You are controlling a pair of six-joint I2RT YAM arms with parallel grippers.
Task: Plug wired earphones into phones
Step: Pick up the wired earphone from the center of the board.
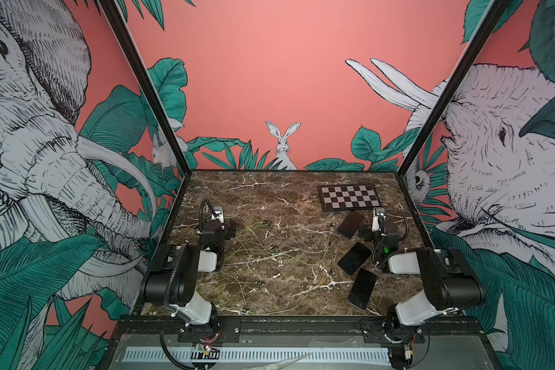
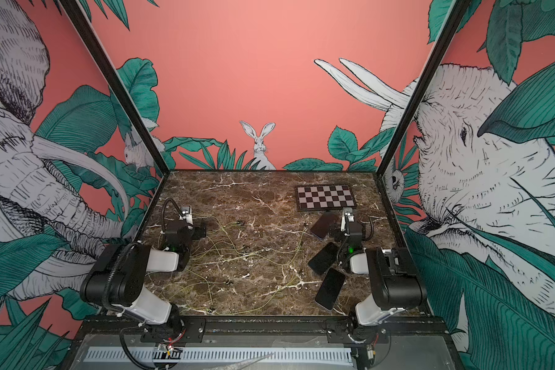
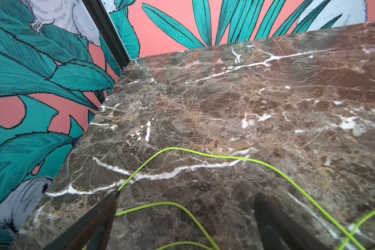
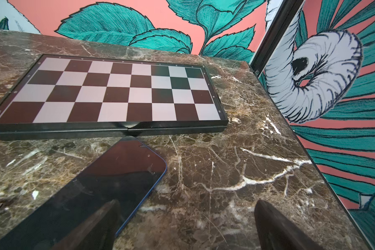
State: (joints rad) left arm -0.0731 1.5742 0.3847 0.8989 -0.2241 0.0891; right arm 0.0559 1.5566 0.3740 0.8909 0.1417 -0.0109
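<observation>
Held left gripper (image 3: 186, 194) spread, empty, over the wired earphones (image 3: 204, 153) at left, right gripper (image 4: 187, 202) likewise over the far phone (image 4: 117, 173) edge.

The left claw (image 3: 184, 216) stands with its two dark fingers (image 3: 91, 223) spread wide apart. The right claw (image 4: 186, 220) is spread just as wide. Behind each claw, the left arm (image 1: 173, 282) and the right arm (image 1: 452, 282) are bent sharply at the elbow.

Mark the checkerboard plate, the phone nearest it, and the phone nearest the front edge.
checkerboard plate (image 1: 350, 197): in a top view, centre of its chequered face.
phone nearest the plate (image 4: 117, 171): right wrist view, mid-screen.
phone nearest the front edge (image 1: 362, 288): in a top view, mid-screen.
</observation>
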